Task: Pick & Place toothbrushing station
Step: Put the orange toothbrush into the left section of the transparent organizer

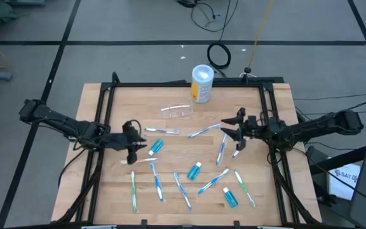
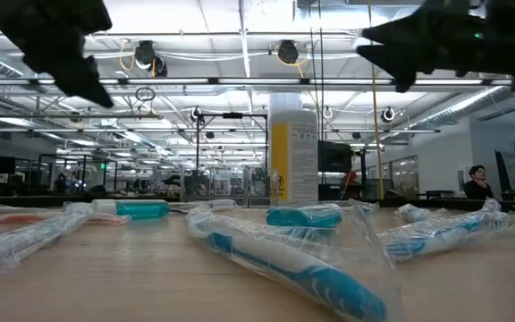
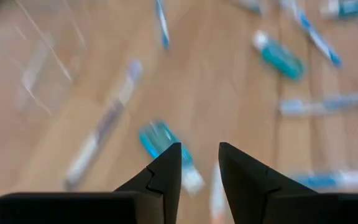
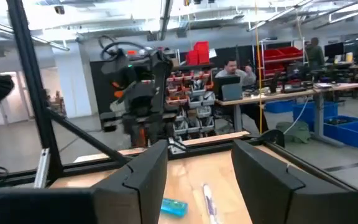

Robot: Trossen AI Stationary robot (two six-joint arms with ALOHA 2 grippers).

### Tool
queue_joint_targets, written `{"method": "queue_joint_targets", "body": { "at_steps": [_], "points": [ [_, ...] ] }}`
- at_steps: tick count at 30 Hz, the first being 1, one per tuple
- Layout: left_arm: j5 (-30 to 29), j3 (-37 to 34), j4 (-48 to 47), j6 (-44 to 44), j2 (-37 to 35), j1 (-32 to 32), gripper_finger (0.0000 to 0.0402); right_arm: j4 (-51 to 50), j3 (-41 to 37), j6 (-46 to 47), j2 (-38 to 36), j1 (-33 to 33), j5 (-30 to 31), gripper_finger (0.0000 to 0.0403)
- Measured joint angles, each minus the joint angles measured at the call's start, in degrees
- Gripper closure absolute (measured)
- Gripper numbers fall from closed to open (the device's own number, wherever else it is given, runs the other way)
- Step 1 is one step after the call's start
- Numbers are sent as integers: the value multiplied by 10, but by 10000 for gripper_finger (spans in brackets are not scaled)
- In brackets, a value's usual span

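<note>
Plastic, clear and colourless, makes up the cup (image 1: 176, 111), which lies on its side just in front of the yellow container (image 1: 202, 83) with the white-blue lid. Wrapped toothbrushes (image 1: 203, 131) and small teal tubes (image 1: 155, 147) scatter across the wooden table (image 1: 183, 198) nearer than the cup. The left gripper (image 1: 134, 145) hovers empty, jaws partly apart; the right gripper (image 1: 236, 128) hangs empty, jaws spread. Behind the container stretches a bright workshop with desks.

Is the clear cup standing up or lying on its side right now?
Tipped over. The small see-through colourless plastic cup lies on its side on the wooden table, just in front of the upright yellow container; neither end effector touches it.
</note>
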Motion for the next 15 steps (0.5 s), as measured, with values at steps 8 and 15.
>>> {"method": "queue_joint_targets", "body": {
  "at_steps": [8,15],
  "points": [
    [70,8,-145,-237,51,-75,289,-11,55,48,145,12,-3,232],
    [72,7,-214,-416,97,-155,289,36,55,81,225,13,-1,232]
  ]
}}
